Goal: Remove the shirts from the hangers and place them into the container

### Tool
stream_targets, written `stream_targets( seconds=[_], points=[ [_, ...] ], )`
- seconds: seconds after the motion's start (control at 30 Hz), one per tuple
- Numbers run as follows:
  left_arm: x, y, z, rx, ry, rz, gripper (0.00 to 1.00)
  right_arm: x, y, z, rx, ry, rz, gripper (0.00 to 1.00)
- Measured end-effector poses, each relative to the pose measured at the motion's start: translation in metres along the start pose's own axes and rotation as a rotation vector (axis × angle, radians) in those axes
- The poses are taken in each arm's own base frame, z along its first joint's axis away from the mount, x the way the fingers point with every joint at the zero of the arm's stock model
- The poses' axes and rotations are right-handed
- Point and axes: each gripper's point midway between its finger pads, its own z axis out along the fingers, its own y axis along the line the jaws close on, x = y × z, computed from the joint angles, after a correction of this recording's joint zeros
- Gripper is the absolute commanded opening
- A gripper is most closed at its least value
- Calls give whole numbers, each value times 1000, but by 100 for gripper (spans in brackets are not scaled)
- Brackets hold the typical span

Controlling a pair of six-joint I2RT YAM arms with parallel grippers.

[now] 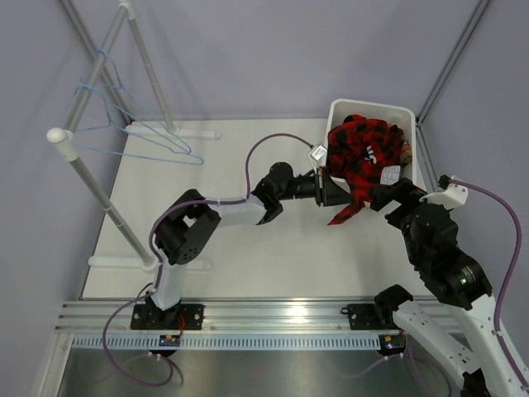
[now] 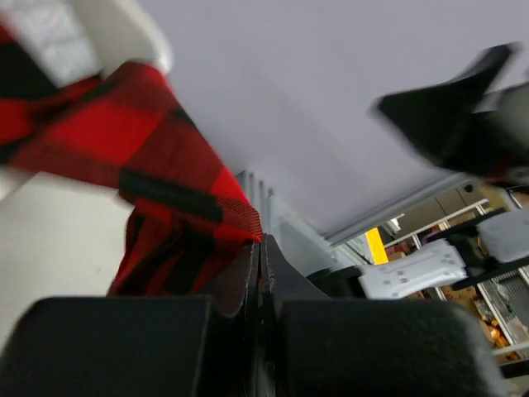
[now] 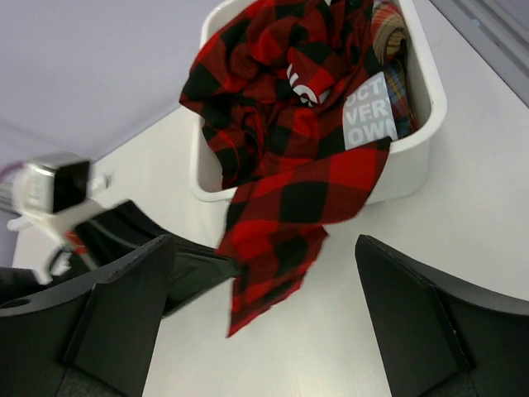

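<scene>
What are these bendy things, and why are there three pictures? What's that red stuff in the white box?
They are two robot arms bolted to a table. One picture looks down from above; the other two come from little cameras on each wrist. The left hand is shut, pinching a red-and-black shirt that spills over the white basket. The right hand is open beside it, holding nothing. Empty blue hangers hang on the rack at the far left.
</scene>
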Motion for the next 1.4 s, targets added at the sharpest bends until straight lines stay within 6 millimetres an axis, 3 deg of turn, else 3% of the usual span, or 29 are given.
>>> stream_targets(
  seconds=[0.1,0.23,0.4,0.57,0.8,0.93,1.03,1.3,1.33,1.37,1.4],
  points=[
    [-30,-42,5,72,-13,52,0,13,-5,5,30,37,-7,100],
    [-73,-83,14,141,-40,127,0,28,-11,9,49,66,-12,100],
    [-114,-95,14,176,-60,166,0,31,-11,12,55,74,-20,98],
    [-144,-61,18,160,-64,164,0,25,-2,13,20,58,-15,97],
    [-168,32,21,80,-51,117,0,0,17,6,-75,-8,2,97],
    [-168,86,15,32,-37,72,0,-8,25,7,-103,-32,5,97],
    [-157,116,7,-20,-8,16,0,-9,29,8,-116,-36,2,97],
    [-140,134,6,-79,43,-16,3,-10,35,11,-133,-38,8,98],
    [-140,134,5,-82,45,-10,8,-10,36,10,-136,-36,8,98],
    [-140,134,5,-85,47,-3,29,-9,36,10,-140,-35,9,98],
    [-141,132,5,-84,47,2,39,-9,37,10,-145,-32,9,98]
  ],
)
